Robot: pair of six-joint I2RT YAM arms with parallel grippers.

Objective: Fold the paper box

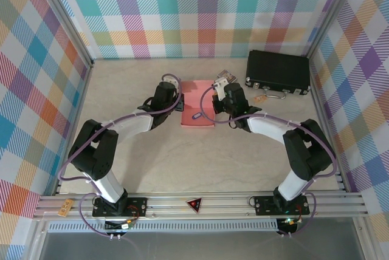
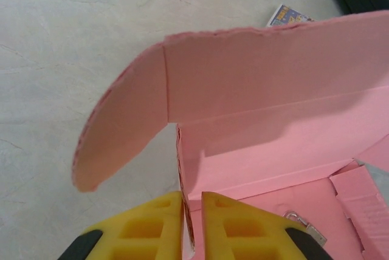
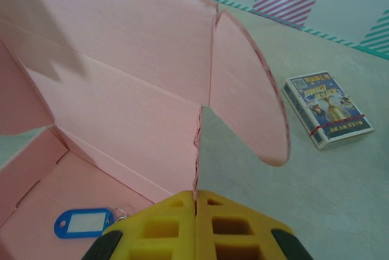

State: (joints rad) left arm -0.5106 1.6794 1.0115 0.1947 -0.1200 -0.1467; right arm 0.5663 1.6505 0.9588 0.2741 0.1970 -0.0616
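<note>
Paper box point(image 1: 197, 111) lies open on the far middle of the table point(image 1: 200, 163), a gripper on each side edge of the lid.

Inside the pink box, on its floor, lies a blue key tag point(image 3: 84, 222) with a metal ring. The far lid panel stands raised, and a rounded flap point(image 3: 246, 84) curves outward at each end. The left gripper point(image 2: 192, 196) has its yellow fingers nearly together, pinching the left side edge of the lid. The right gripper point(image 3: 196, 196) is pressed tight on the right side edge of the lid. A patterned card pack point(image 3: 328, 109) lies on the table beside the box's far right corner. A black case point(image 1: 278, 71) sits further right, apart from it.
</note>
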